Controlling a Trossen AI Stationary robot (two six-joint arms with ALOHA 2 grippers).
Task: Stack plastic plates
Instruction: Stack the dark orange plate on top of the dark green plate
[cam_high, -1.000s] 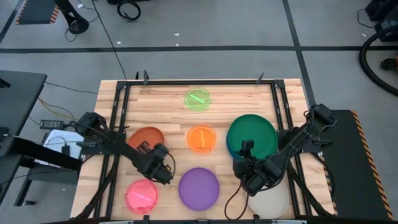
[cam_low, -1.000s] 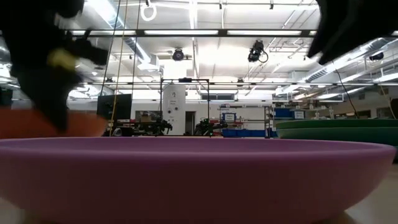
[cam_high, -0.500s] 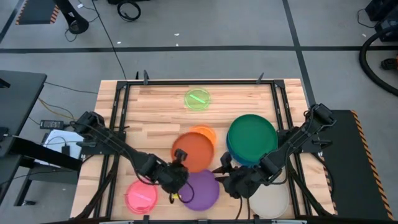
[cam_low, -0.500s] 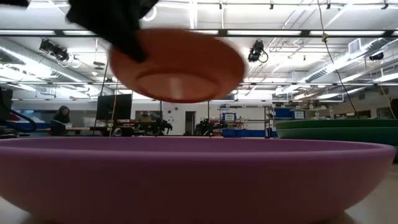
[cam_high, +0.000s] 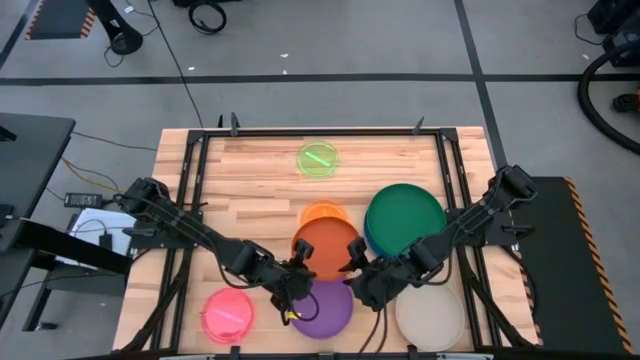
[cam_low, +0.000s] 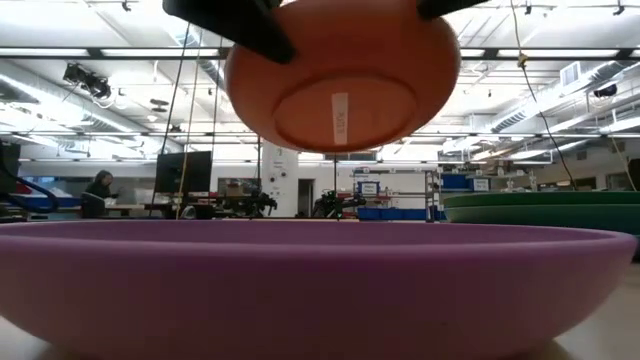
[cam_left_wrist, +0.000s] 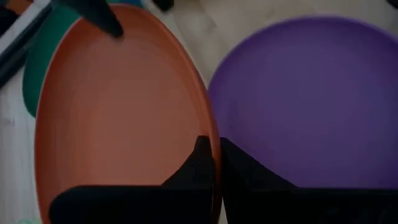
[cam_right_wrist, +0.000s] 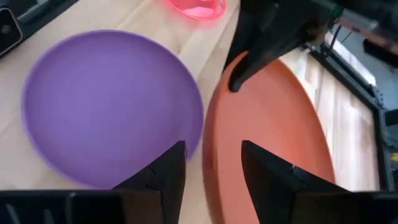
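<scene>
The red-orange plate (cam_high: 322, 255) hangs in the air over the table's middle, its underside (cam_low: 340, 90) showing above the purple plate (cam_low: 300, 290). My left gripper (cam_high: 298, 272) is shut on its rim. My right gripper (cam_right_wrist: 212, 152) is open, its fingers standing on either side of the opposite rim (cam_right_wrist: 208, 174). The purple plate (cam_high: 320, 308) lies flat on the table by the near edge. The small orange plate (cam_high: 320, 212) is half hidden behind the red-orange one. The dark green plate (cam_high: 403, 220) tops a stack on the right. My left gripper pinches the red-orange plate's rim (cam_left_wrist: 210, 134) between its two fingers, at the plate's near-left side, reaching in from the table's left. The plate is lifted clear and roughly level. My right gripper straddles the right rim; I cannot tell whether it touches.
The pink plate (cam_high: 228, 315) sits near the near-left corner, the beige plate (cam_high: 430, 315) near the near-right corner, and the lime green plate (cam_high: 319, 158) toward the far edge. A black frame (cam_high: 195, 190) borders the wooden table.
My left gripper has lifted the red-orange plate off the table's left part and carried it right, toward the middle, over the orange plate and next to the purple one. My right gripper has moved left from above the beige plate up to the plate's right rim.
</scene>
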